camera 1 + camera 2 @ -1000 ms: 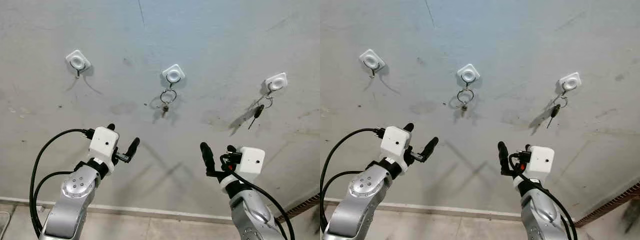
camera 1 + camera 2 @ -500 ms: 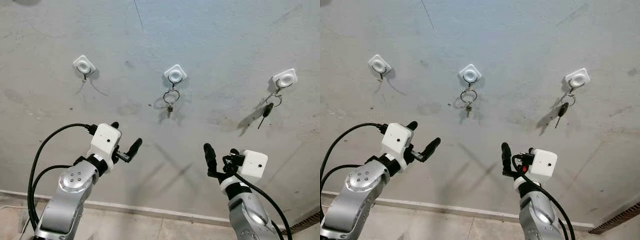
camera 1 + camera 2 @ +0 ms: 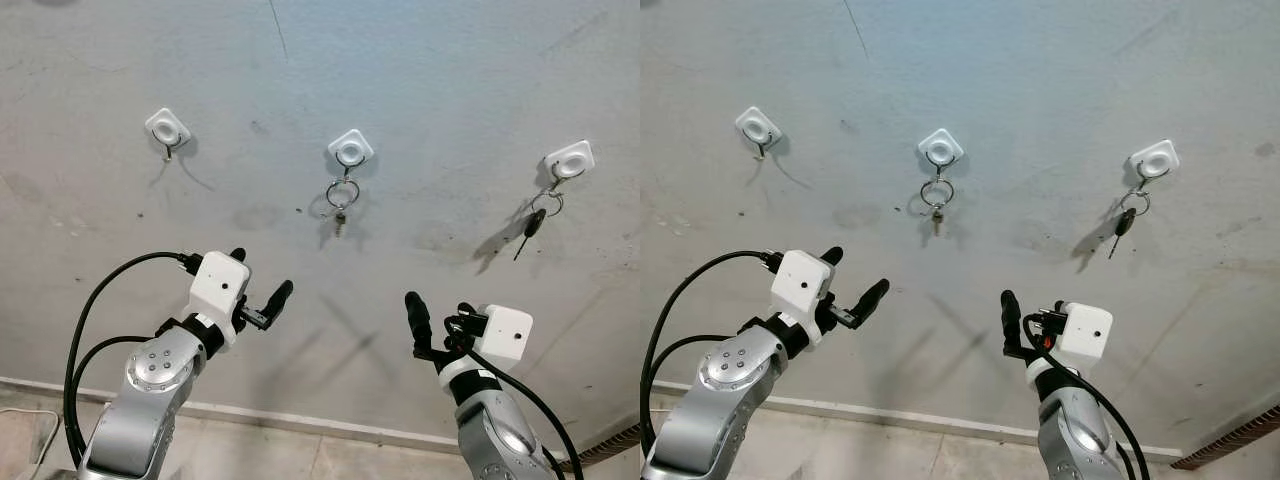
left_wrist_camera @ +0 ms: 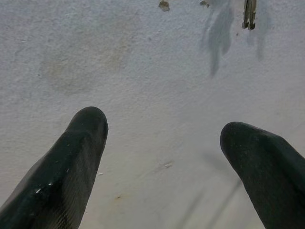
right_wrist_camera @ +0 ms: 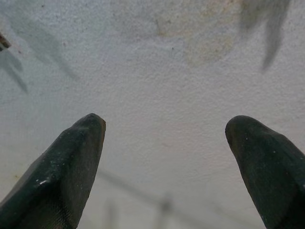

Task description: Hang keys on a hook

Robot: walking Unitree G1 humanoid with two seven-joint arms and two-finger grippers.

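Observation:
Three white hooks are fixed to the grey wall. The left hook carries nothing. From the middle hook hangs a metal ring with a small key. On the right hook hangs a black-headed key. My left gripper is open and empty, held below and left of the middle hook. The right gripper is also open and empty, below and between the middle and right hooks. Along the left wrist view the open gripper faces bare wall, with the small key's tip at the edge.
A pale skirting strip runs along the foot of the wall, with tiled floor under it. A black cable loops off my left arm. A brown ribbed edge shows at the lower right corner.
The hooks sit at about the same height in view as a second ago. My left gripper has edged a little to the right. Both grippers stay open and empty.

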